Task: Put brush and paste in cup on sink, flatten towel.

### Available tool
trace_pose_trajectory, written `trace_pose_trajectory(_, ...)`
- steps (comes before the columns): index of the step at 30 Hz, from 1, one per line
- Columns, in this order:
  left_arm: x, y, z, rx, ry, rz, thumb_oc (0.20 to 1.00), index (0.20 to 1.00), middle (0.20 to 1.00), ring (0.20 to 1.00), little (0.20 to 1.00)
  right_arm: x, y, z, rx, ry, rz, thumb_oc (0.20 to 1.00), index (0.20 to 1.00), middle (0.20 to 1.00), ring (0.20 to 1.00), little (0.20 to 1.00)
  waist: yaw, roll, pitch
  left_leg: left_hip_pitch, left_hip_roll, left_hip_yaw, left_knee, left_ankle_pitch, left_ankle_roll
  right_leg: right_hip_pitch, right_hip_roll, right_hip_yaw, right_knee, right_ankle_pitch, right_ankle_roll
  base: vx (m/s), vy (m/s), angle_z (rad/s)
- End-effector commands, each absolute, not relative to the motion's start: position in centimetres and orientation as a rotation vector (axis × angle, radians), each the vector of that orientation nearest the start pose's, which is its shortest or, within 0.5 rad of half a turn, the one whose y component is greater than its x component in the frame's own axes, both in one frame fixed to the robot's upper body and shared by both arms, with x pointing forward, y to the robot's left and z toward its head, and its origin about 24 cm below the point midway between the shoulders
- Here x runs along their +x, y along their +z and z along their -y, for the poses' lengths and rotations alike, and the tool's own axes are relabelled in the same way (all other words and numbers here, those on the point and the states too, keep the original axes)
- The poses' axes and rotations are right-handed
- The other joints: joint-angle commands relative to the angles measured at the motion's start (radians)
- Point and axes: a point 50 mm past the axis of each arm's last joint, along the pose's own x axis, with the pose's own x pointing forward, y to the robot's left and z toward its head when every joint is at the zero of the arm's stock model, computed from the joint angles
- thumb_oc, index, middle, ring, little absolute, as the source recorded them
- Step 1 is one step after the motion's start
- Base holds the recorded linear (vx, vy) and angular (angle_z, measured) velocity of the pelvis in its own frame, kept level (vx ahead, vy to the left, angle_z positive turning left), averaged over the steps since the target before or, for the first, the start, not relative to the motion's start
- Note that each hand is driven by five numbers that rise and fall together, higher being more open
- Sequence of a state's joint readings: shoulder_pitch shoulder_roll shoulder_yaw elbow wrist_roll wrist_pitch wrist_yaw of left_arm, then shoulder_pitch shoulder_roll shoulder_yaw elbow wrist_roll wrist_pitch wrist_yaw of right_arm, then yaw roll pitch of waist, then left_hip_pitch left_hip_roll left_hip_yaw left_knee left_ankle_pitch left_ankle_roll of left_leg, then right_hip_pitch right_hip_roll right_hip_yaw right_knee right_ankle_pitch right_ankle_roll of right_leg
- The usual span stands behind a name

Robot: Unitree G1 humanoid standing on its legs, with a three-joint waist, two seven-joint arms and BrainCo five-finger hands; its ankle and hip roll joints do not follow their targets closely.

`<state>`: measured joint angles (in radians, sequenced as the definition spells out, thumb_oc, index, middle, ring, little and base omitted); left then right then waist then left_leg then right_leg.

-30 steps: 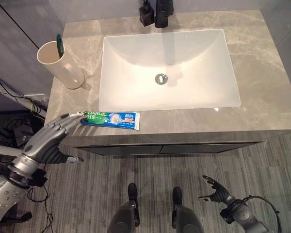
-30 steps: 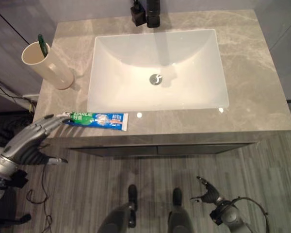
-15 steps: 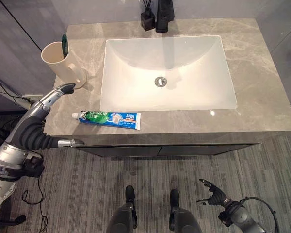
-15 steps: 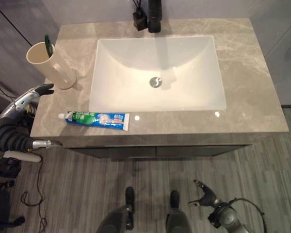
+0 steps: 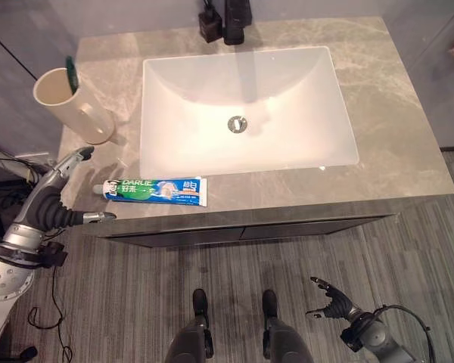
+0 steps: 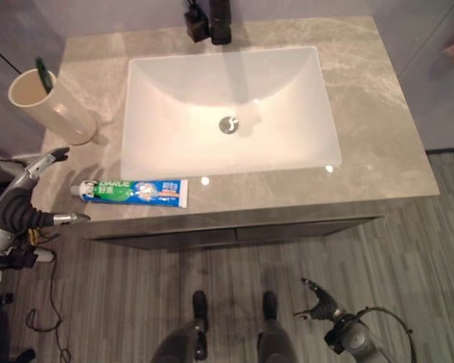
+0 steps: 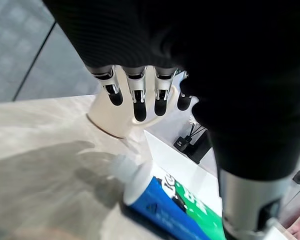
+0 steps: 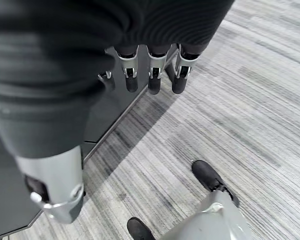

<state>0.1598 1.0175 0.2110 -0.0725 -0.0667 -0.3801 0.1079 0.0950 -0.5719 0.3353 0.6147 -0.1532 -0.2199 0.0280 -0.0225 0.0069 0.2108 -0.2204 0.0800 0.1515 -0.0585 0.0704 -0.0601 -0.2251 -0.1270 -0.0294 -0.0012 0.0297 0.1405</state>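
Left hand [image 5: 58, 185] hangs wide at the table [image 5: 408, 144] edge, lower left, beside the paste [image 5: 153, 190]; brush [image 5: 71, 73] in cup [image 5: 68, 106]; right hand [image 5: 331, 302] relaxed, lower right

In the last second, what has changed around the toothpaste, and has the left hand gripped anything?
The left hand has pulled back from the cap end of the toothpaste; it now sits open by the counter's left edge, holding nothing. The toothpaste still lies flat in front of the sink, the brush still stands in the cup, and the right hand stays low over the floor.
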Motion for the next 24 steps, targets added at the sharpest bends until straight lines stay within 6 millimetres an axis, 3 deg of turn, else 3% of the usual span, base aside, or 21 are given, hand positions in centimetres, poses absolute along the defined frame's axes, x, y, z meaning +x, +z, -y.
trace_pose_trajectory(1,23.0,20.5,-30.8,0.977,0.101,0.532,1.000,1.000,1.000,1.000,1.000,17.6,-7.2,25.3,-0.720,0.317,-0.544,1.000,1.000,1.000,1.000,1.000,-0.006,-0.029,0.006,-0.004,0.058,-0.035,-0.026,0.058,-0.048,-0.039,-0.091,-0.007,0.050,0.086,0.065,0.00,0.020,-0.04)
trace_pose_trajectory(8,23.8,22.3,-30.6,1.017,0.129,0.606,1.000,1.000,1.000,1.000,1.000,17.6,-7.3,25.4,-0.754,0.334,-0.546,1.000,1.000,1.000,1.000,1.000,-0.018,-0.021,-0.001,-0.020,0.050,-0.023,-0.029,0.056,-0.053,-0.052,-0.104,0.010,0.009,0.115,0.069,0.00,0.021,-0.08)
trace_pose_trajectory(24,23.7,21.1,-30.0,1.016,0.028,0.541,1.000,1.000,1.000,1.000,1.000,17.4,-6.9,26.3,-0.778,0.319,-0.550,1.000,1.000,1.000,1.000,1.000,-0.029,0.001,-0.009,-0.020,0.046,-0.005,-0.029,0.054,-0.058,-0.056,-0.113,0.032,-0.033,0.140,0.071,0.00,0.007,-0.06)
